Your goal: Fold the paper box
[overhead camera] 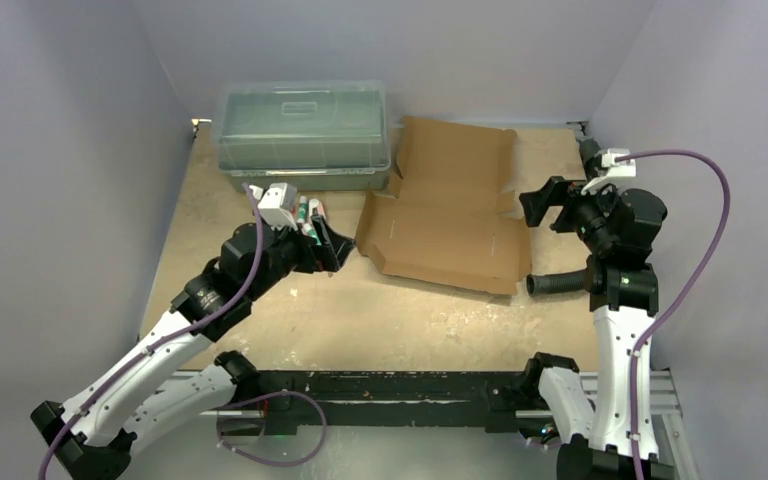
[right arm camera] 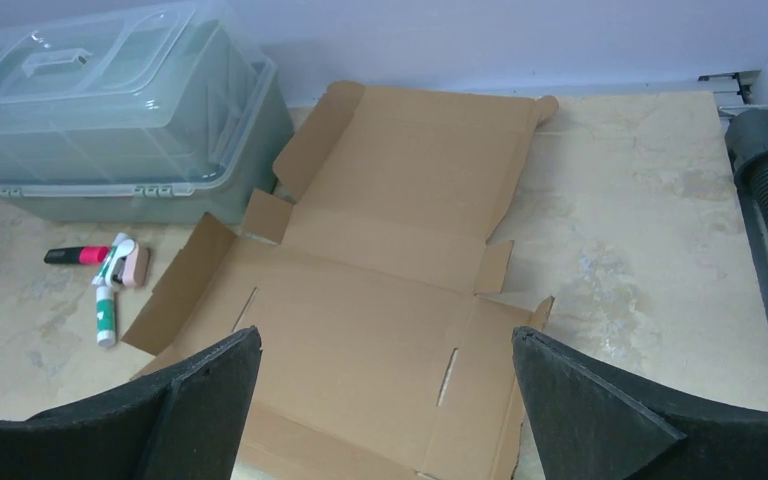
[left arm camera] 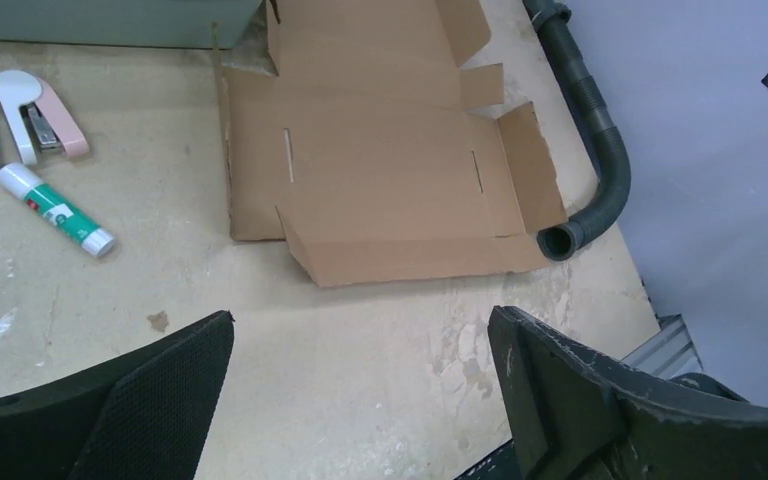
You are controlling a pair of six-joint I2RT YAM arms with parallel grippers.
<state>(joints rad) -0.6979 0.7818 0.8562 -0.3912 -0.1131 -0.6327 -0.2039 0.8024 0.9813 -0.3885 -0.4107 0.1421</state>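
The paper box (overhead camera: 445, 215) is a brown cardboard sheet lying unfolded on the table, its side and front flaps slightly raised. The left wrist view shows it (left arm camera: 380, 170) ahead of my fingers, with two slots in its base panel. My left gripper (overhead camera: 330, 245) hovers open just left of the sheet's left flap, over bare table (left arm camera: 360, 320). My right gripper (overhead camera: 540, 205) hangs open at the sheet's right edge, above its near-right part (right arm camera: 388, 335). Neither gripper touches the cardboard (right arm camera: 400, 250).
A clear greenish lidded bin (overhead camera: 303, 135) stands at the back left, touching the sheet's corner. Glue sticks (left arm camera: 55, 208), a pink stapler (left arm camera: 40, 115) and a red highlighter (right arm camera: 75, 255) lie left of the sheet. A grey ribbed hose (overhead camera: 560, 282) lies along its right side.
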